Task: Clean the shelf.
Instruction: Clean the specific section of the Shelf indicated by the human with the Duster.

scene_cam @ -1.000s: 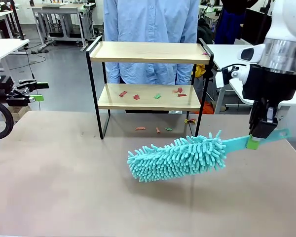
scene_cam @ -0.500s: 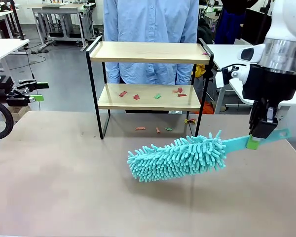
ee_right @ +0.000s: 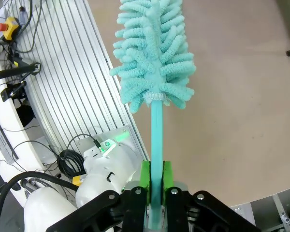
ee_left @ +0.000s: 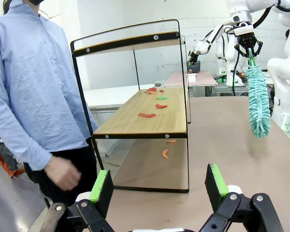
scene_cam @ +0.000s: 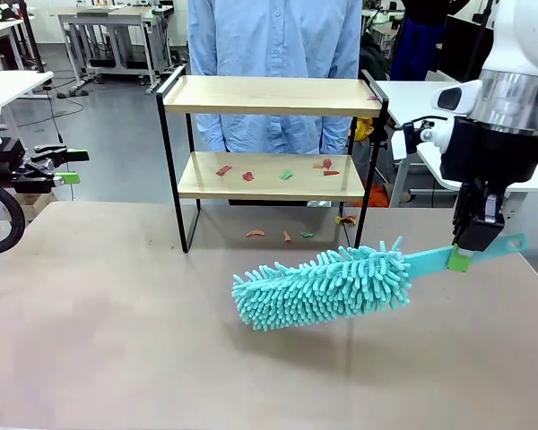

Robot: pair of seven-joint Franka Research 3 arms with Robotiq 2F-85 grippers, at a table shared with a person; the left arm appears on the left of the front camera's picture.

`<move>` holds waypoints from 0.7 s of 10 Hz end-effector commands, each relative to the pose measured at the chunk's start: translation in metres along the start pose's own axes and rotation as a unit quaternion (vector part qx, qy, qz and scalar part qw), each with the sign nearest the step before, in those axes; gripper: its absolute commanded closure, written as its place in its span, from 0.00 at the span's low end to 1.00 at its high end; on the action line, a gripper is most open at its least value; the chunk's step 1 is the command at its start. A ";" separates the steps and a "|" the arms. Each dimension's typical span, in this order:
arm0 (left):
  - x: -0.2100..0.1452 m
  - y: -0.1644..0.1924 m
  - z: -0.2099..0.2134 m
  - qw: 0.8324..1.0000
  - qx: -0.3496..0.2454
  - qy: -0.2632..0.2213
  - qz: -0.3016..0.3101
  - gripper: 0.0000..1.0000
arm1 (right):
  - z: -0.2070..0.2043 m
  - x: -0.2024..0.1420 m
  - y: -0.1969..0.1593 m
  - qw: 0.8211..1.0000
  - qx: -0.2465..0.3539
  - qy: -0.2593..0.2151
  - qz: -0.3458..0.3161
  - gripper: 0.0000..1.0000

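The shelf (scene_cam: 271, 94) is a two-tier wooden rack in a black frame at the table's far side. Several red and green scraps (scene_cam: 248, 176) lie on its lower board, and a few more (scene_cam: 285, 236) on the table under it. My right gripper (scene_cam: 464, 260) is shut on the handle of a turquoise fluffy duster (scene_cam: 323, 287), held above the table in front of the shelf. The right wrist view shows the duster (ee_right: 152, 53) stretching away from that gripper (ee_right: 155, 179). At the far left my left gripper (scene_cam: 65, 167) stands open and holds nothing, with its green pads (ee_left: 102, 186) apart.
A person in a light blue shirt (scene_cam: 273, 36) stands behind the shelf, one hand (ee_left: 63, 172) hanging beside it. The brown table (scene_cam: 117, 331) has free room at the front and left. White tables and other equipment stand in the background.
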State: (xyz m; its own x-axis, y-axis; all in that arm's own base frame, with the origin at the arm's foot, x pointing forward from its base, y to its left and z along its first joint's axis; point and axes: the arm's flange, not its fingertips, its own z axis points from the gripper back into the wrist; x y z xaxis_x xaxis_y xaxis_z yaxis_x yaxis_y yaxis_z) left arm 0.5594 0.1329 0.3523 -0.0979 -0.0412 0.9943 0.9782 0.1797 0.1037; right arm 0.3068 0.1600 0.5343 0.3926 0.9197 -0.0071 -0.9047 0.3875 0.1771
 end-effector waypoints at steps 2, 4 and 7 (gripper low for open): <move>0.003 -0.002 -0.001 1.000 0.001 -0.002 -0.006 0.00 | 0.004 0.000 -0.001 1.000 0.000 0.000 -0.003 0.87; 0.003 -0.002 -0.001 1.000 0.001 -0.002 -0.006 0.00 | 0.004 0.000 -0.001 1.000 0.000 0.000 -0.003 0.87; 0.003 -0.002 -0.001 1.000 0.001 -0.002 -0.006 0.00 | 0.004 0.000 -0.001 1.000 0.000 0.000 -0.003 0.87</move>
State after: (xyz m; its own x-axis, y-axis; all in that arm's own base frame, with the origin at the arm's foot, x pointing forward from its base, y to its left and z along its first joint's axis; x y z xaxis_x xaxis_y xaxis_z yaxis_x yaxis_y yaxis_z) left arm 0.5594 0.1328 0.3523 -0.0979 -0.0412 0.9943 0.9782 0.1796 0.1037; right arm 0.3068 0.1600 0.5344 0.3926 0.9197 -0.0071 -0.9047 0.3876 0.1771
